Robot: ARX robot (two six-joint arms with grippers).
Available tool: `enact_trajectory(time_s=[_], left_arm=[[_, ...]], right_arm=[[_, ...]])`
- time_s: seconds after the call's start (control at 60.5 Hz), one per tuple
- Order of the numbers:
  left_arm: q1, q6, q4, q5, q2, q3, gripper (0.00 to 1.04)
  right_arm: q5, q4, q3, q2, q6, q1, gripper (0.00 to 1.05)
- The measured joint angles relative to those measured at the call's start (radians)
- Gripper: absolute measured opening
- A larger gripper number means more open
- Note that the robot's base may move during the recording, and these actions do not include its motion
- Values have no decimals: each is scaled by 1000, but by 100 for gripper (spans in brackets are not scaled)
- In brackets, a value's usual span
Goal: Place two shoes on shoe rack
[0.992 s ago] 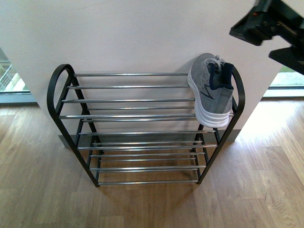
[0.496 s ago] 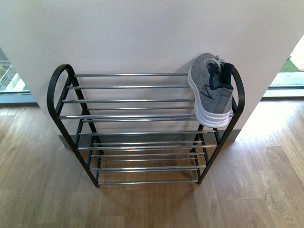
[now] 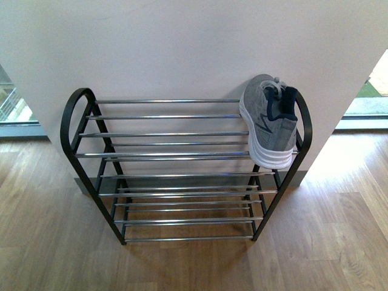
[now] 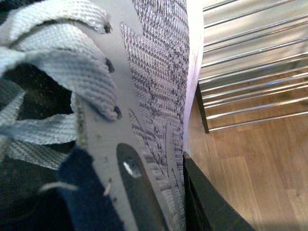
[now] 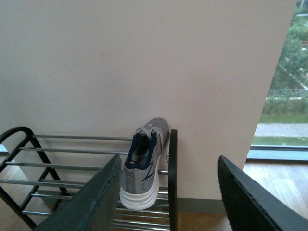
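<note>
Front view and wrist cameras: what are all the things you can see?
racked shoe: 1, grey with white sole, right end of top shelf
held shoe: 1, grey knit, light laces, close to left wrist camera
shoe rack: 1, black frame, chrome bars, against the wall
wall: 1, white, behind rack
floor: 1, brown wood, under rack
windows: 2, bright, beside wall
left gripper: 1, black, against held shoe
right gripper: 1, black, open, empty

I seem to be in the entry or hallway of a home. A shoe rack with a grey sneaker on it stands against a plain white wall on a wood-plank floor. The windows show grass and trees outside.
</note>
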Motion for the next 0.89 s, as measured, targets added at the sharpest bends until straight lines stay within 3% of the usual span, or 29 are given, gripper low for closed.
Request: enact_trajectory(time_s=[0.231, 0.281, 0.397, 0.893], left_arm=[[0, 0, 0, -1, 0, 0, 3], [0, 0, 0, 0, 0, 0, 3], [0, 0, 0, 0, 0, 0, 3], [0, 0, 0, 0, 0, 0, 3]], right_arm=[[40, -50, -41, -92, -18, 44, 8], [109, -86, -42, -135, -24, 87, 1], [126, -158, -42, -214, -23, 138, 2], [134, -390, -42, -461, -23, 141, 2]])
